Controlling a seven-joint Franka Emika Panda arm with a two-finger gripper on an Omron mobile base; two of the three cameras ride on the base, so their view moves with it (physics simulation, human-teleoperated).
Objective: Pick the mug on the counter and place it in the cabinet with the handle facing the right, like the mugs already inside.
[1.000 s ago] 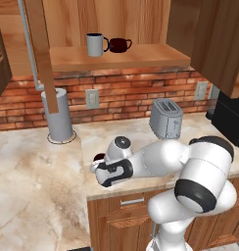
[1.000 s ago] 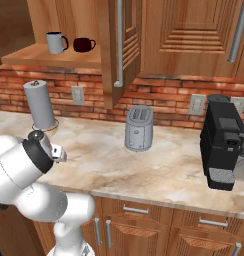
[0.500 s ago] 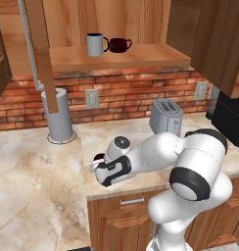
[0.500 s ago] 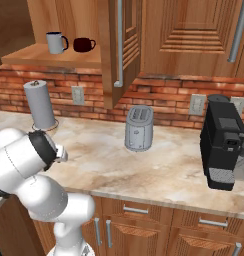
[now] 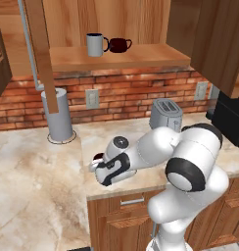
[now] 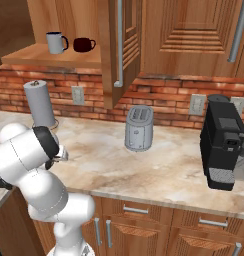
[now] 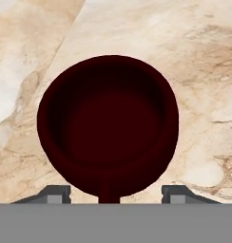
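The squat dark maroon mug (image 7: 107,124) stands upright on the marbled counter (image 7: 203,57), seen from straight above, with its small handle (image 7: 108,194) pointing toward the hand. My gripper (image 7: 115,195) hangs right over it, open. One fingertip is on each side of the handle end, and a gap separates each from the mug's wall. In the left base view the gripper (image 5: 100,165) is low over the counter (image 5: 38,191), and a sliver of the mug (image 5: 97,158) peeks out behind it. The open cabinet (image 5: 141,58) above holds a pale grey mug (image 5: 95,45) and a maroon one (image 5: 120,45).
A grey paper towel roll (image 5: 58,115) stands at the back left, and a toaster (image 5: 165,113) is behind the arm. A black coffee machine (image 6: 223,142) sits at the right. The open cabinet door (image 6: 125,50) juts out over the counter. Brick wall behind.
The arm's elbow and shoulder have swung a little. The hand stays low over the maroon mug, which has not moved.
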